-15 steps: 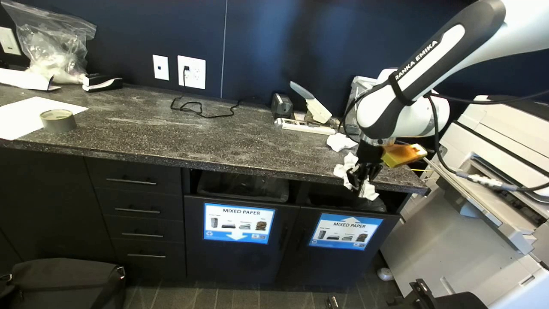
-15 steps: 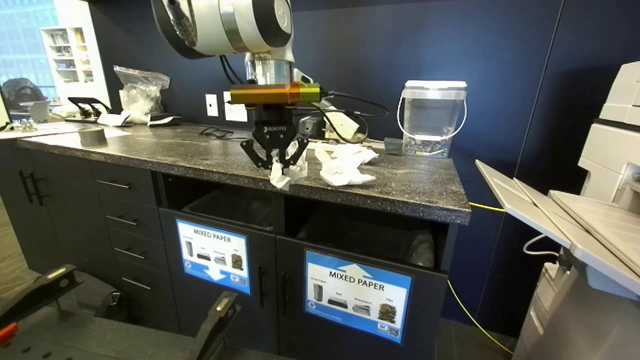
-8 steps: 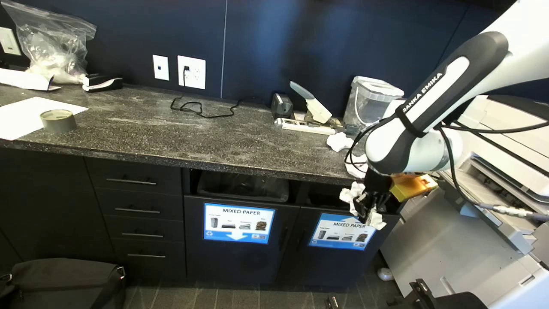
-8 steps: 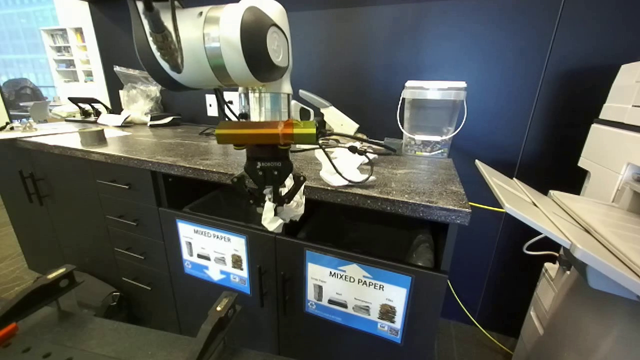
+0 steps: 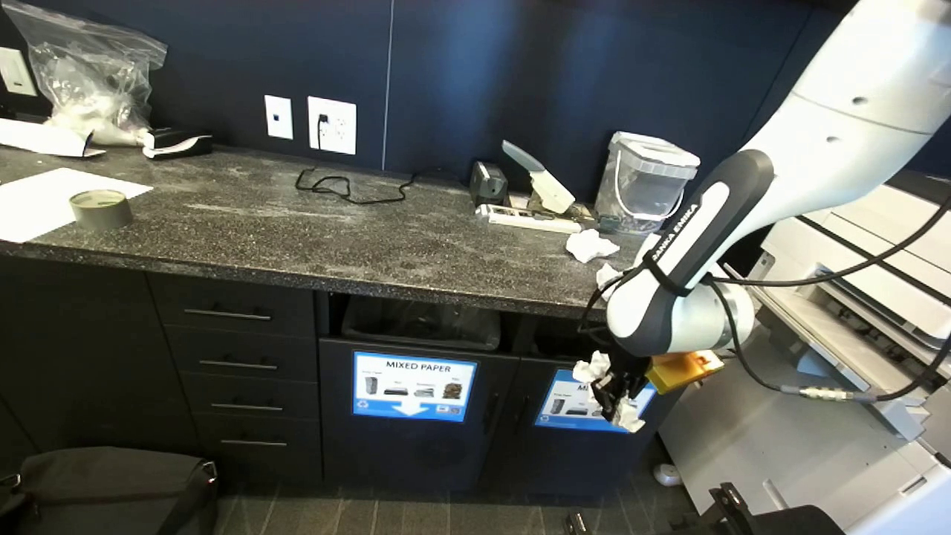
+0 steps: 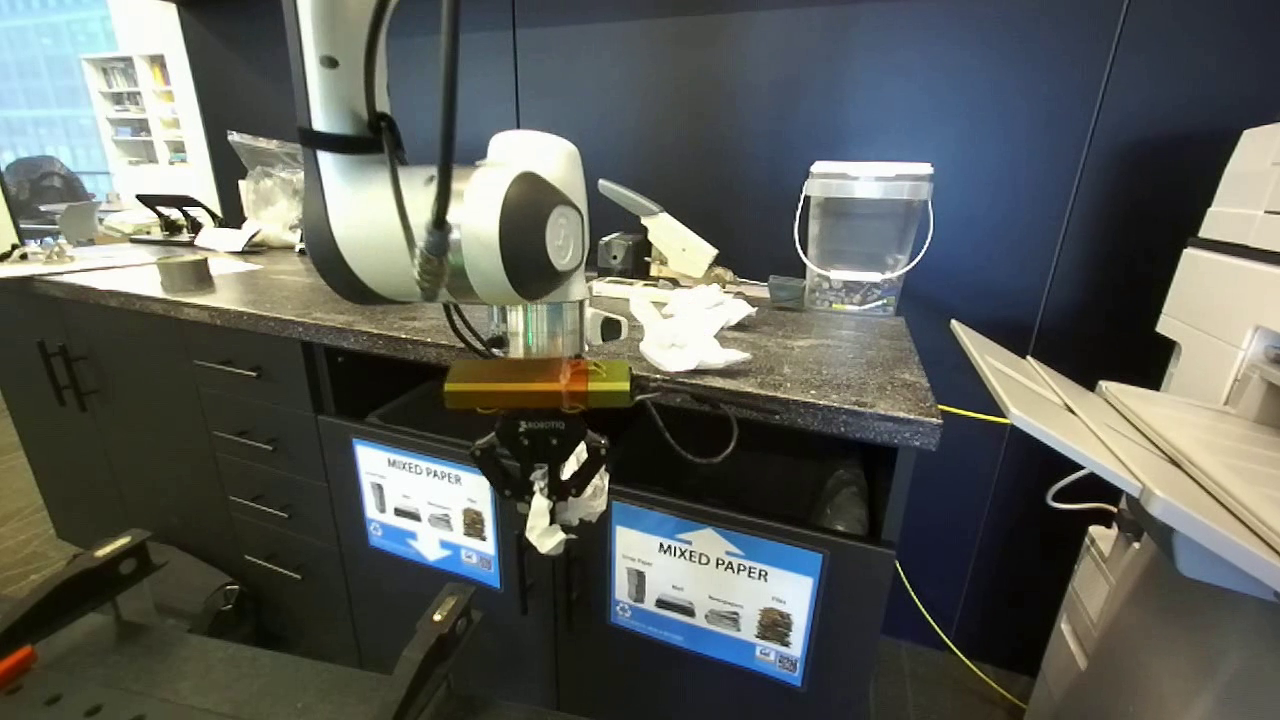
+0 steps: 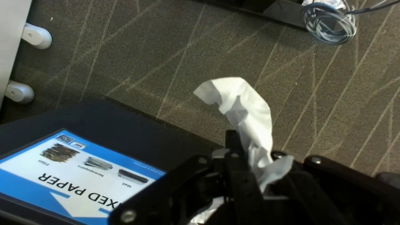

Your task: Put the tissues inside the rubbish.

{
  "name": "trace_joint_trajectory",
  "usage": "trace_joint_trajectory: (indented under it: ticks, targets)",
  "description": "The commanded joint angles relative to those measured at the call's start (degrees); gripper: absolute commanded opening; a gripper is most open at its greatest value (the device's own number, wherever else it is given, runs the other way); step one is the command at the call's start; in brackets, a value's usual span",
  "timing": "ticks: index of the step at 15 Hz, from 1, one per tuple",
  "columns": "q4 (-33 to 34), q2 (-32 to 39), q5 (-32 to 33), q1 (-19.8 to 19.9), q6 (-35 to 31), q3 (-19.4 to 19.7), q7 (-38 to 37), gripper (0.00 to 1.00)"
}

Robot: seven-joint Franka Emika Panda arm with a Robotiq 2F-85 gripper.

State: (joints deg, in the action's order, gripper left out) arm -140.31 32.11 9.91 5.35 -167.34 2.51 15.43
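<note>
The tool (image 6: 551, 490) was clamped on a crumpled white tissue (image 6: 543, 525), parts of which stuck out on either side, in front of the dark cabinet (image 5: 401, 455) with its MIXED PAPER signs (image 5: 414, 385). Lined bins (image 5: 423, 324) showed above those signs. In the wrist view, carpet (image 7: 140, 56) lay beneath the tissue. More crumpled tissues (image 6: 690, 332) rested on the speckled surface (image 6: 820, 355), near a lidded clear bucket (image 6: 865, 230).

Crumpled white paper tissues (image 6: 690, 340) lie on the speckled dark tabletop (image 5: 334, 238); dark open bins (image 5: 420, 340) sit in the black cabinet (image 5: 416, 461) beneath; before it, the black two-fingered claw (image 6: 550, 490) grips more tissue (image 7: 254, 120).
</note>
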Motion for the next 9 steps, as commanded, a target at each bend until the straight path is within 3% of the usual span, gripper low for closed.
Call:
trace_joint_trajectory:
  ticks: [1,5,9]
  targets:
    - [8.2,9.0,-0.7,-1.1,-5.9,2.1,-4.4,0.12]
    - [14.7,14.6,-2.8,-1.6,-10.4,4.2,-9.3,0.12]
    - [20.8,18.8,-4.2,-3.8,-10.7,7.1,-12.5,0.12]
